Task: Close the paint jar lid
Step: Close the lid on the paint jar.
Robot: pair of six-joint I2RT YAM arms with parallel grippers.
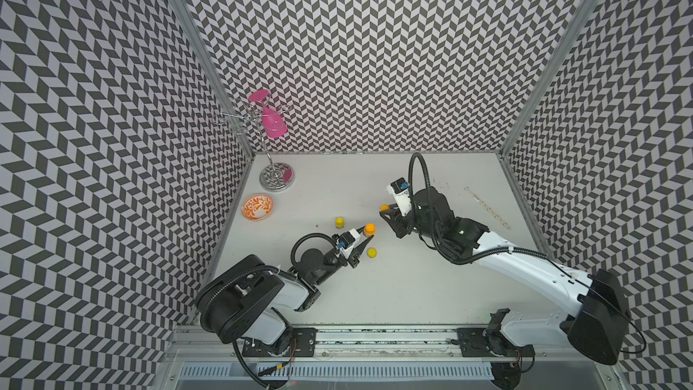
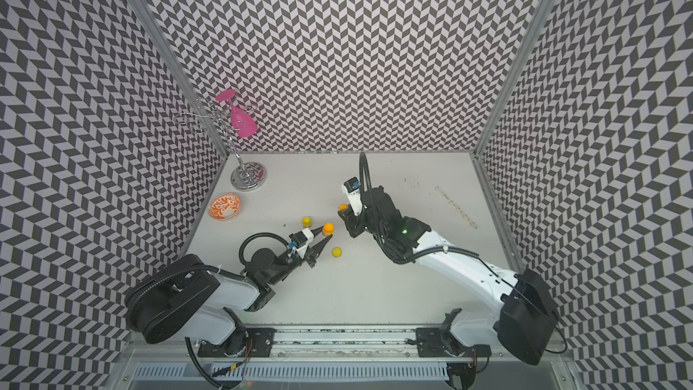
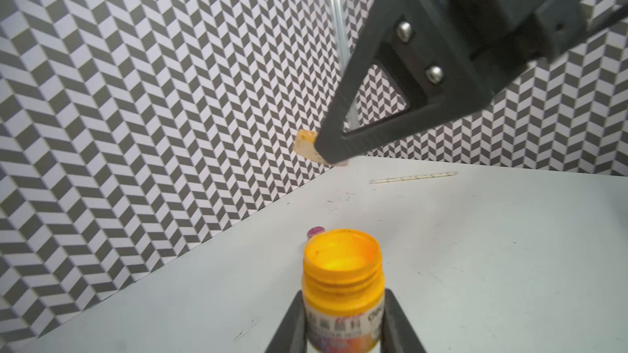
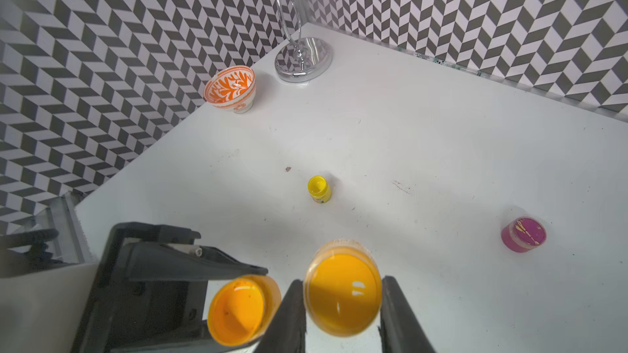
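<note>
The orange paint jar point(image 1: 369, 229) point(image 2: 328, 227) is held open in the air above the table's middle, and my left gripper point(image 1: 366, 236) is shut on its labelled body. In the left wrist view the jar point(image 3: 343, 266) shows its bare threaded neck between the fingers of the left gripper point(image 3: 344, 293). My right gripper point(image 1: 385, 211) hovers up and to the right of the jar, shut on the orange lid point(image 1: 384, 207) point(image 2: 342, 207). The right wrist view shows the lid point(image 4: 343, 290) gripped by its rim in the right gripper point(image 4: 342, 280), beside the jar's open mouth point(image 4: 238, 310).
A small open yellow jar point(image 1: 339, 222) point(image 4: 318, 189) and a yellow round piece point(image 1: 372, 252) sit near the orange jar. A magenta lid point(image 4: 523, 234) lies further off. An orange-patterned bowl point(image 1: 257, 207) and a chrome glass rack point(image 1: 276, 178) stand at the back left. A thin stick point(image 1: 486, 207) lies at the right.
</note>
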